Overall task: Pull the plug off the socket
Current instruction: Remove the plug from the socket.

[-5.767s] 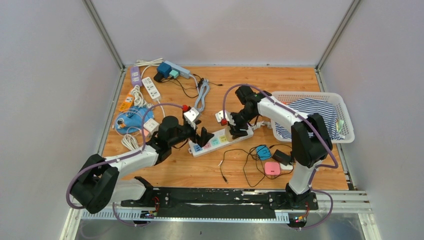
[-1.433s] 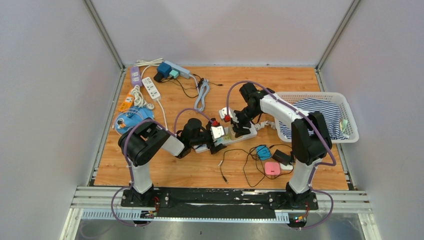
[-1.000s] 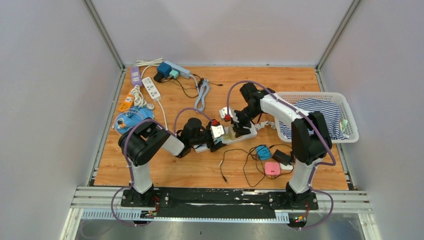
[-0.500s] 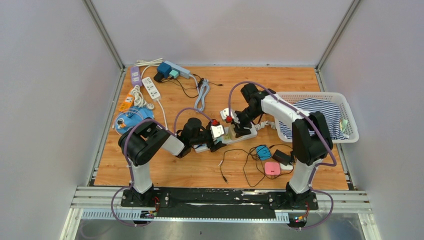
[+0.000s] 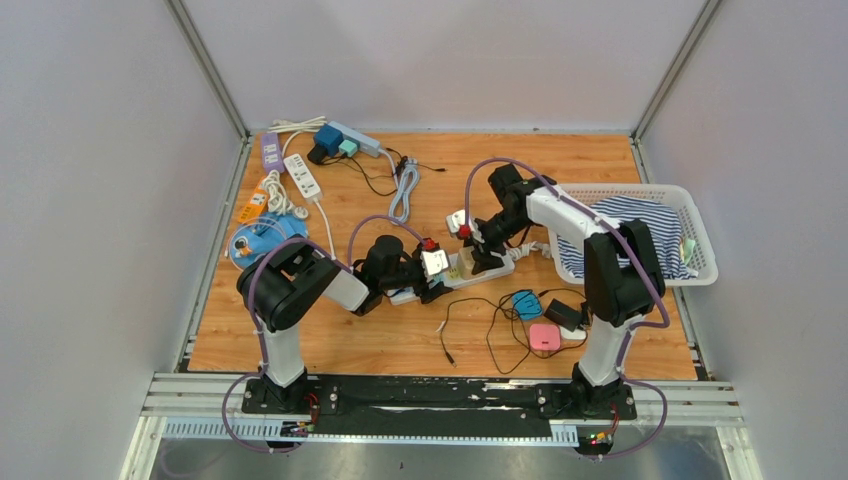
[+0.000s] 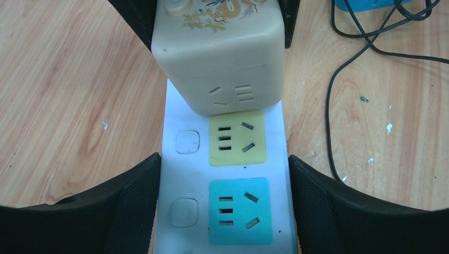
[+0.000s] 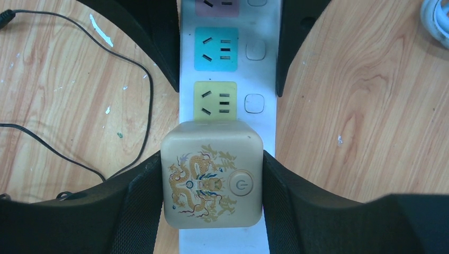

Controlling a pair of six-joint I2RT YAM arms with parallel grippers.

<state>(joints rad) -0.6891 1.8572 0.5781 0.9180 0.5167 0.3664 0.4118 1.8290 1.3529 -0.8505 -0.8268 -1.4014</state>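
Plug: a cream cube adapter (image 7: 212, 174) with a gold dragon print and a round power button on its top face; one side face carries socket slots.
Plug position: on the white power strip (image 7: 263, 76), near the middle of the wooden table (image 5: 400, 345) in the overhead view, a little toward 4 o'clock.
Plug seating: it covers the strip just beyond the yellow socket (image 7: 214, 100); from the left wrist it stands at 12 o'clock of that socket, its lower edge overlapping the socket's rim. Whether its pins are in or out cannot be told.
Right gripper (image 7: 212, 182): closed on the cube adapter, one black finger (image 7: 140, 206) pressed to each of two opposite sides.
Left gripper (image 6: 222, 159): spread wide and clamping the power strip, its fingers (image 6: 127, 211) tight against the two long edges, level with the yellow and teal sockets.
Strip layout: from the right wrist, yellow socket at 12 o'clock of the cube, then a teal socket (image 7: 216, 48), then a pink one at the frame edge; a white square button sits beside each.
Arms: in the overhead view they meet over the strip, left from 8 o'clock, right from 2 o'clock.
Cable: a thin black cable (image 7: 132, 69) loops on the wood beside the strip, apart from it.
Basket: a white basket (image 5: 640, 190) at 3 o'clock of the table holds a striped cloth (image 5: 625, 215).
Other items: a pink box (image 5: 545, 336) at 5 o'clock; spare power strips (image 5: 300, 175) at 10 to 11 o'clock.
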